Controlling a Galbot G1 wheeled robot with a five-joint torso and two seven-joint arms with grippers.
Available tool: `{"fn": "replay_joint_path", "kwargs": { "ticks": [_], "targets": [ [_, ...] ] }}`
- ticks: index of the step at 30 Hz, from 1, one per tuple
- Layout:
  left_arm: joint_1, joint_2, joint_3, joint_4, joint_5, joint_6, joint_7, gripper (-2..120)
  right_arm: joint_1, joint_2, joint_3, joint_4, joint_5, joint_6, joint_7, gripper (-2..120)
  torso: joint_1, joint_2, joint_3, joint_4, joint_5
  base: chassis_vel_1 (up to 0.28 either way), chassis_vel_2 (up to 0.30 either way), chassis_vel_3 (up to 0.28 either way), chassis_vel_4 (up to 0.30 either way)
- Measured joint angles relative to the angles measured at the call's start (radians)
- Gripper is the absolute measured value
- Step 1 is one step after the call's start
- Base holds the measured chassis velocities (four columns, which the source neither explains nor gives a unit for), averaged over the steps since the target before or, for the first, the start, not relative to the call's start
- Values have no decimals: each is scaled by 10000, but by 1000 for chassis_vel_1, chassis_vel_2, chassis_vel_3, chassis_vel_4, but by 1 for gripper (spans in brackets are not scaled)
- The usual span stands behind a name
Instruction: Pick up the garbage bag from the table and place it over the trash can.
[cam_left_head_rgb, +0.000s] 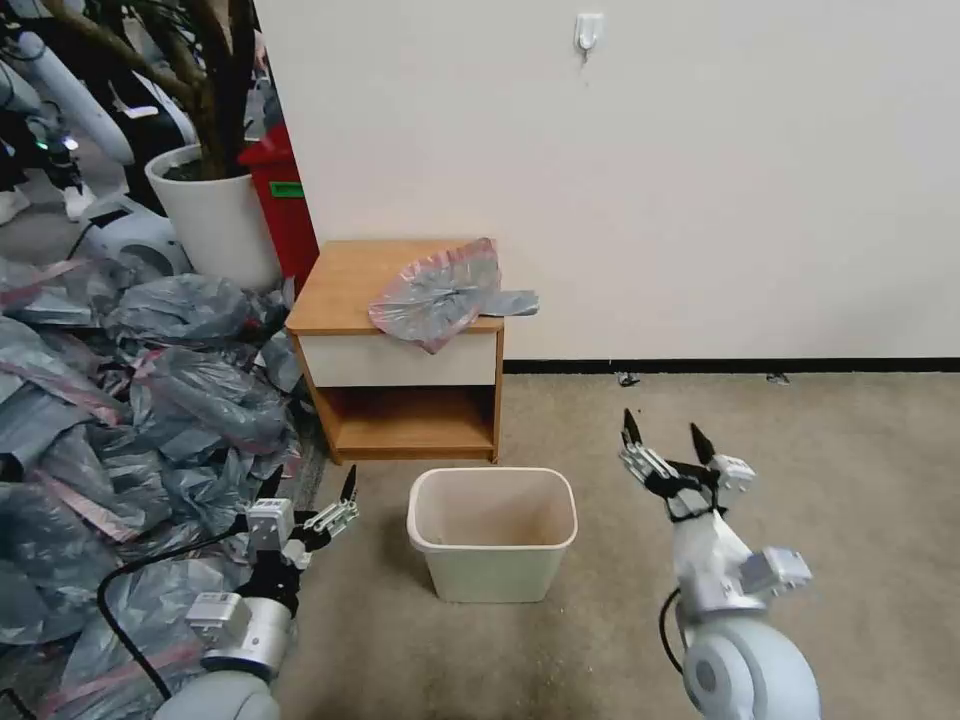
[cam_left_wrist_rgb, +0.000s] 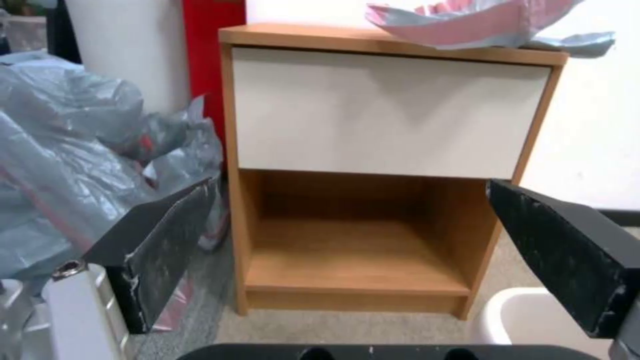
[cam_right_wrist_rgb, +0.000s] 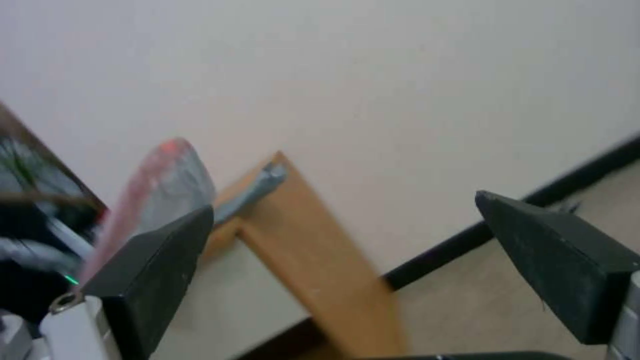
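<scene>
The garbage bag (cam_left_head_rgb: 440, 290), crumpled grey plastic with a pink-red band, lies on the right part of the table (cam_left_head_rgb: 345, 285) and droops over its front edge. The left wrist view catches the bag (cam_left_wrist_rgb: 467, 22) on the table top (cam_left_wrist_rgb: 300, 36) above the cream drawer front. The trash can (cam_left_head_rgb: 492, 530) stands on the carpet in front of the table, with nothing inside. My left gripper (cam_left_head_rgb: 310, 490) hovers open to the left of the can. To the can's right, my right gripper (cam_left_head_rgb: 667, 438) is open too, and from its wrist the bag (cam_right_wrist_rgb: 167, 185) shows past one finger.
A heap of grey bags (cam_left_head_rgb: 120, 400) covers the floor left of the table. A white planter (cam_left_head_rgb: 215, 215) and a red bin (cam_left_head_rgb: 285, 205) stand behind it against the wall. Bare carpet (cam_left_head_rgb: 800, 480) stretches to the right.
</scene>
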Motion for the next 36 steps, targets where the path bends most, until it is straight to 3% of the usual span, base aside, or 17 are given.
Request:
{"fn": "replay_joint_path", "kwargs": {
  "ticks": [3, 4, 7, 13, 22, 36],
  "targets": [
    [14, -100, -37, 97, -89, -70, -3, 100, 1130, 29, -312, -246, 2670, -578, 1299, 100, 0, 0, 0, 0, 1, 0, 0, 0, 0],
    [14, -100, -37, 97, -89, -70, -3, 100, 1130, 29, -312, -246, 2670, -578, 1299, 100, 0, 0, 0, 0, 1, 0, 0, 0, 0],
    [6, -206, -73, 272, -101, -202, -4, 100, 2464, 214, -369, -729, 5533, -1066, 2652, 100, -1, 0, 1, 2, 0, 0, 0, 0, 0],
    [-116, -298, -126, 528, -93, -332, 6, 100, 4049, 553, -365, -1846, 7905, -1313, 3874, 100, 0, -1, 1, 0, 0, 0, 0, 0, 0],
    [-40, -540, -453, 659, -37, -344, -17, 100, 6026, 971, -777, -3676, 8688, -1307, 4046, 100, 0, -1, 2, 1, -1, 0, 0, 0, 0],
    [81, -778, -967, 622, -6, -339, -86, 100, 8173, 1234, -1313, -6609, 8592, -1123, 3683, 100, 0, -1, 0, 1, 0, 0, 0, 0, 0]
  ]
}}
